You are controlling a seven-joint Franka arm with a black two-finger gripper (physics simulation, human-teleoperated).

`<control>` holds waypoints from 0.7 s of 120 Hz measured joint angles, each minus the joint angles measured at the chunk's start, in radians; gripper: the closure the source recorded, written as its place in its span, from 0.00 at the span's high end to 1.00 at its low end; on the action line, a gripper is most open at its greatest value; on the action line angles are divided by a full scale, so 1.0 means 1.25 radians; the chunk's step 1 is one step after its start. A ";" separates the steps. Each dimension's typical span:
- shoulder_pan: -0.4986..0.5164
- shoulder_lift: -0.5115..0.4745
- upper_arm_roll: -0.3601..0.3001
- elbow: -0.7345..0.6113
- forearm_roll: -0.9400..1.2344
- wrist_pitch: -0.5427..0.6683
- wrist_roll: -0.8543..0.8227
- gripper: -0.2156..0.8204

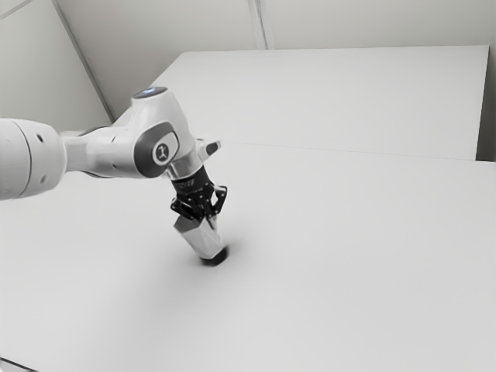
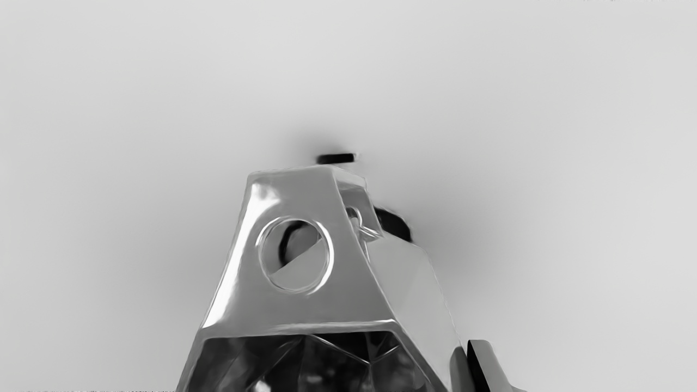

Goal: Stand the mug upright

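The exterior view has the white, smooth-shelled robot arm (image 1: 108,153) coming in from that view's left, with the black two-finger gripper (image 1: 207,220) pointing down at its end. Directly below the gripper is the task's thing, a pale grey, flat-sided mug (image 1: 201,239) with a black end (image 1: 215,257). The mug is tilted, not upright: its pale upper end is right at the jaws and leans toward the exterior view's left of them, while the black end is the part farthest below the gripper, toward the exterior view's right. I cannot tell from this angle whether that end touches the table.

In the wrist view, the mug's pale side lies close in at the gripper, running away from it toward the black end. Beside that pale side, also close to the gripper, is a glossy silver, tapering piece with a round hole (image 2: 305,190); whether it belongs to the mug is unclear. How far apart the jaws stand, and whether they have hold of the mug, I cannot tell.

Around and beneath the gripper spreads a plain, pale grey table (image 1: 349,256), with a soft dark shadow (image 1: 240,246) near the mug's black end.
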 joint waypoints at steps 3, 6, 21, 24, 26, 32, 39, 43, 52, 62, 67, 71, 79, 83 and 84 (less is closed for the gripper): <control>-0.001 0.001 0.001 -0.001 0.011 -0.001 -0.014 0.05; -0.003 0.002 0.002 -0.001 0.021 -0.002 -0.028 0.05; -0.011 0.005 0.006 -0.002 0.057 -0.012 -0.092 0.05; -0.015 0.005 0.006 -0.002 0.061 -0.016 -0.104 0.05; -0.018 0.005 0.006 -0.002 0.064 -0.018 -0.113 0.05; -0.027 0.004 0.006 -0.005 0.070 -0.026 -0.137 0.05; -0.034 0.003 0.006 -0.008 0.076 -0.035 -0.165 0.05; -0.036 0.004 0.006 -0.009 0.080 -0.040 -0.180 0.05; -0.037 0.008 0.006 -0.011 0.085 -0.048 -0.210 0.05; -0.036 0.016 0.006 -0.013 0.089 -0.054 -0.239 0.05; -0.036 0.020 0.006 -0.014 0.090 -0.056 -0.252 0.05; -0.037 0.023 0.006 -0.015 0.090 -0.058 -0.263 0.05; -0.044 0.028 0.006 -0.015 0.091 -0.060 -0.283 0.05; -0.047 0.029 0.006 -0.016 0.091 -0.061 -0.292 0.06; -0.048 0.029 0.006 -0.016 0.091 -0.061 -0.294 0.08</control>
